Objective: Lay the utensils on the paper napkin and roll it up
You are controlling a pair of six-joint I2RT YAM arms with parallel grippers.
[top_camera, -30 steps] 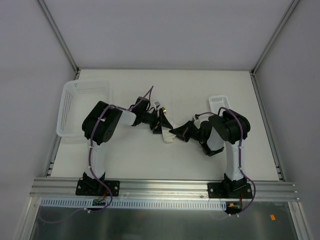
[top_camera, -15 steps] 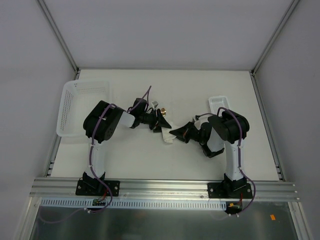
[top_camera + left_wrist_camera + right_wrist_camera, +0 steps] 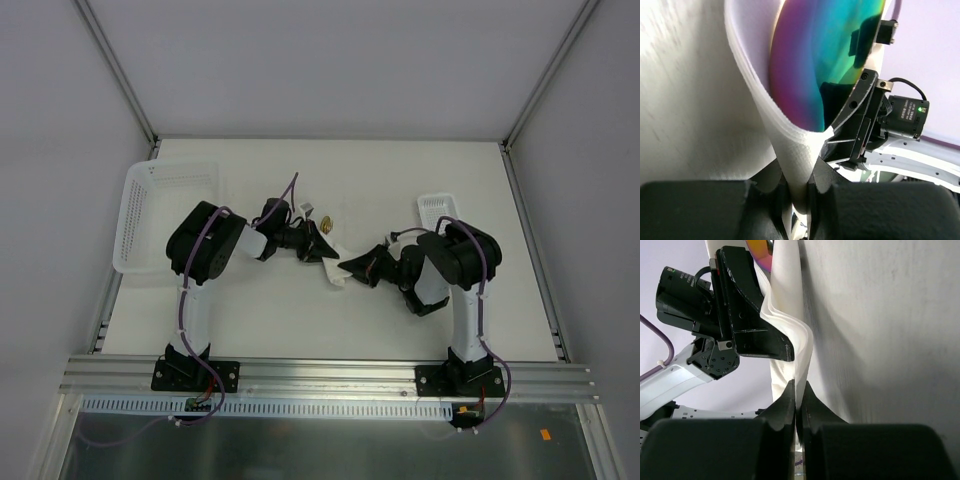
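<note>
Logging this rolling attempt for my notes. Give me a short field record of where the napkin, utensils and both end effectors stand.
napkin: folded, pinched from both sides
left end effector: shut on napkin
right end effector: shut on napkin
spoon: shiny bowl inside the fold
fork: not visible
</note>
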